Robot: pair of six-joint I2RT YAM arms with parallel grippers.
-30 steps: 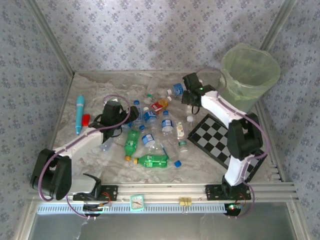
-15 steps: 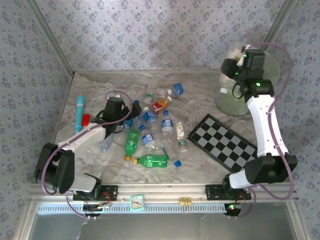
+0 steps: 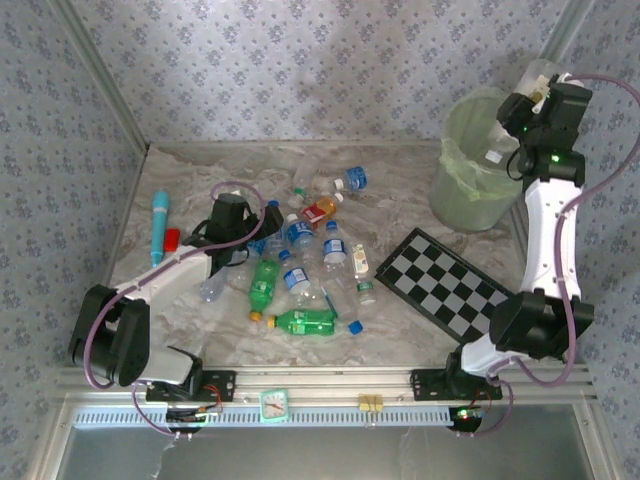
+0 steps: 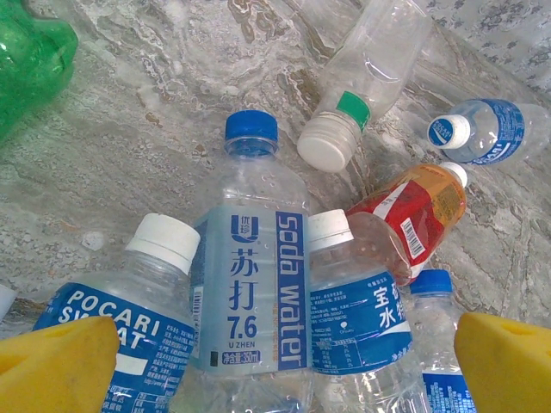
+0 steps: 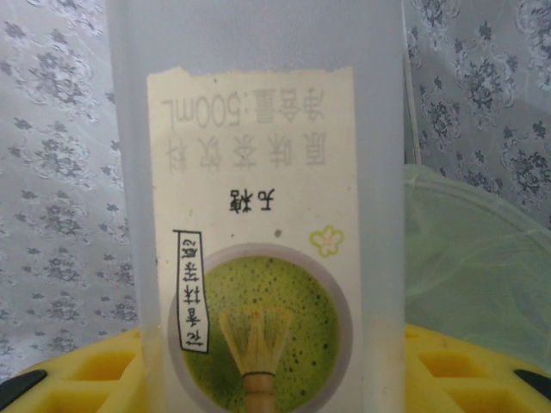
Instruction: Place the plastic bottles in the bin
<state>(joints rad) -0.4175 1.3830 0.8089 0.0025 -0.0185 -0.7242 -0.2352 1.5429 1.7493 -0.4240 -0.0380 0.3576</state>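
The matcha-label bottle (image 5: 258, 215) has its top and base cut off in the right wrist view; my right end effector (image 3: 533, 95) pinches it, raised at the bin (image 3: 470, 190)'s far-right rim. My left end effector (image 4: 275, 366), spread wide, hovers over the clustered plastic bottles (image 4: 250, 284) on the surface (image 3: 180, 290)

Bin (image 3: 465, 195) pale green; checkerboard (image 3: 445, 285) black-white; matcha bottle (image 5: 256, 206) frosted white, cream-green labelled.

Clear, blue-capped and green plastic bottles (image 3: 333, 245) scattered mid-table, frosted matcha-label bottle (image 5: 258, 215) upside down aloft, seemingly beside pale-green bin (image 3: 462, 200)
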